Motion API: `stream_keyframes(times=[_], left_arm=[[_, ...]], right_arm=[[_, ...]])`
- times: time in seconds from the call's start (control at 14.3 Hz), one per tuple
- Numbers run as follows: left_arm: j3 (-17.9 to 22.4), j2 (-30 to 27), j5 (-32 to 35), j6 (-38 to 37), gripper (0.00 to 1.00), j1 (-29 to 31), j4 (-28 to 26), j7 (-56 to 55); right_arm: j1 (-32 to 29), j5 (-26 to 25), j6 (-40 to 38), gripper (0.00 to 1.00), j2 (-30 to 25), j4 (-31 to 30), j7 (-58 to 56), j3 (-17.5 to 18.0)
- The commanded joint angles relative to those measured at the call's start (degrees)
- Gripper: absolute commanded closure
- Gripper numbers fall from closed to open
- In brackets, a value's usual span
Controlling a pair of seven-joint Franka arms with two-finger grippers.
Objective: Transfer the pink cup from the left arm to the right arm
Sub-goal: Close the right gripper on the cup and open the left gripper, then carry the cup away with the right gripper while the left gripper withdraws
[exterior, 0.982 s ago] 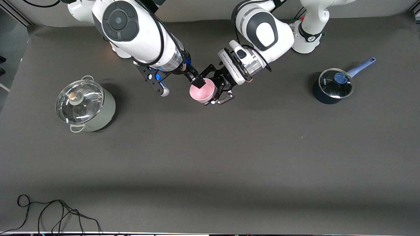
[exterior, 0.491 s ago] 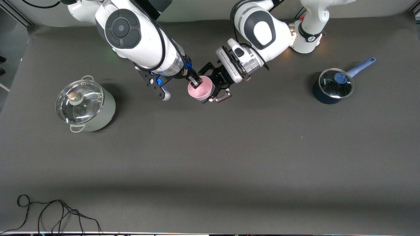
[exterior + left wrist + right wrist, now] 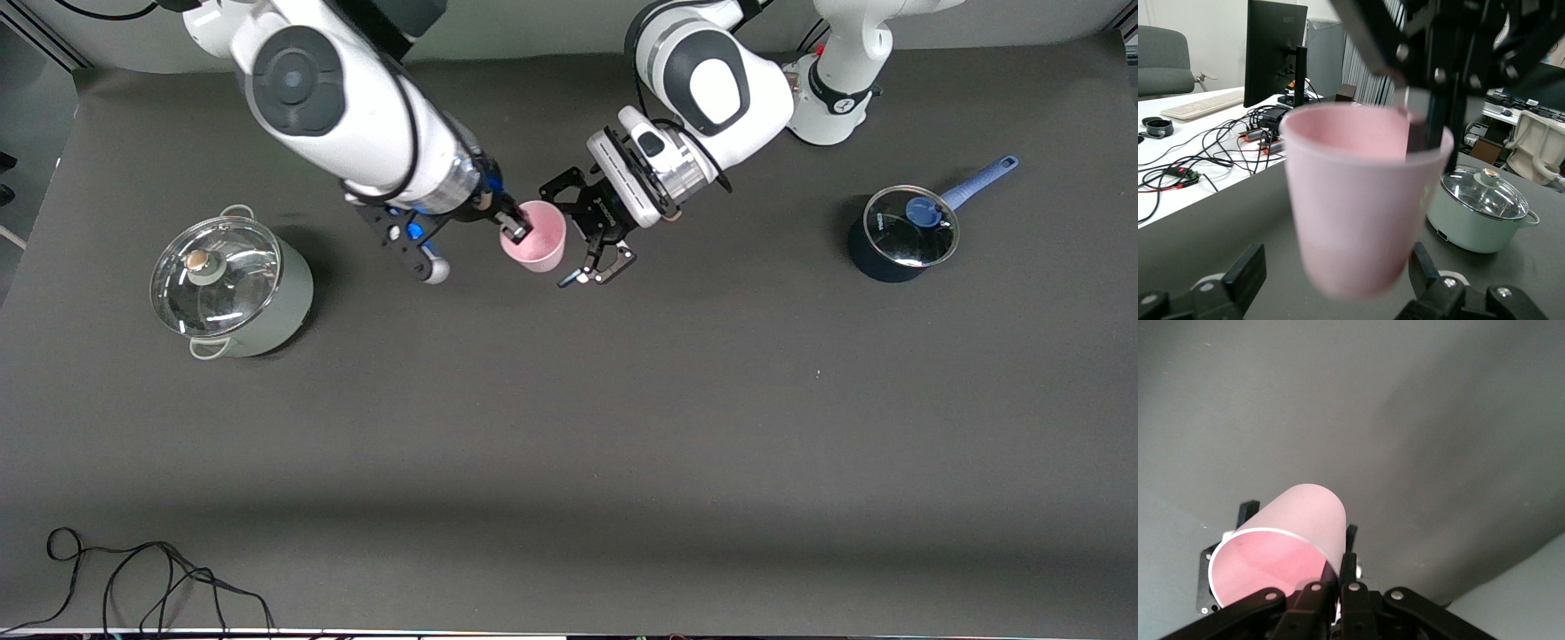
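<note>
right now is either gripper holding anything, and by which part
The right gripper pinches the small pale-pink plastic cup by its rim wall, one finger inside. The left gripper is open, holding nothing.

Right gripper point(image 3: 516, 228) pinches the pink cup point(image 3: 535, 236) rim above the table point(image 3: 569, 427); left gripper point(image 3: 594, 251) open just beside it, apart.

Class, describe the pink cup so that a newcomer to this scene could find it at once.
Start at the dark table and look between the two white arms. The cup hangs there in the air, the right tool shut on its rim, the left tool open beside it. It is small, plain, pale pink and handleless, unlike the green pot and the blue saucepan.
</note>
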Motion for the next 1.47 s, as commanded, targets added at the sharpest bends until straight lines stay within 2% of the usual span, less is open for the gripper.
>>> stream_keyframes(times=[0.0, 0.21, 0.42, 0.63, 0.77, 0.91, 1.05, 1.4], left_arm=[[0.0, 0.1, -0.7, 0.9, 0.01, 0.1, 0.9, 0.0], [0.5, 1.3, -0.7, 0.9, 0.01, 1.0, 0.8, 0.0], [3.3, 2.8, -0.6, 1.0, 0.01, 1.3, 0.7, 0.0], [6.9, 3.1, -0.2, 1.2, 0.01, 1.4, 0.8, 0.1], [9.7, 3.2, 1.2, 0.1, 0.01, 1.4, 1.1, 0.4], [13.4, 4.3, 9.5, -0.2, 0.01, 1.4, 3.5, 0.4], [13.6, 5.3, 17.7, -0.9, 0.01, 2.7, 3.7, 0.4], [13.6, 6.3, 33.6, -4.2, 0.01, 5.9, 3.6, 0.4]], right_arm=[[-4.4, -0.2, -2.0, 1.00, -3.5, 0.1, -6.1, -0.1], [-9.5, -0.4, -4.0, 1.00, -6.8, -0.6, -13.8, 0.0], [-14.2, -2.9, -10.9, 1.00, -9.1, -1.2, -29.2, -1.1], [-15.2, -8.8, -12.1, 1.00, -11.5, -5.8, -49.4, -5.4], [-15.2, -10.5, -11.4, 1.00, -11.6, -8.4, -59.3, -9.0], [-15.1, -10.5, -7.2, 1.00, -11.7, -12.8, -65.9, -13.0], [-15.1, -10.5, -1.1, 1.00, -12.1, -18.7, -71.5, -15.6], [-14.9, -10.3, 17.3, 1.00, -11.9, -34.4, -72.3, -16.0]])
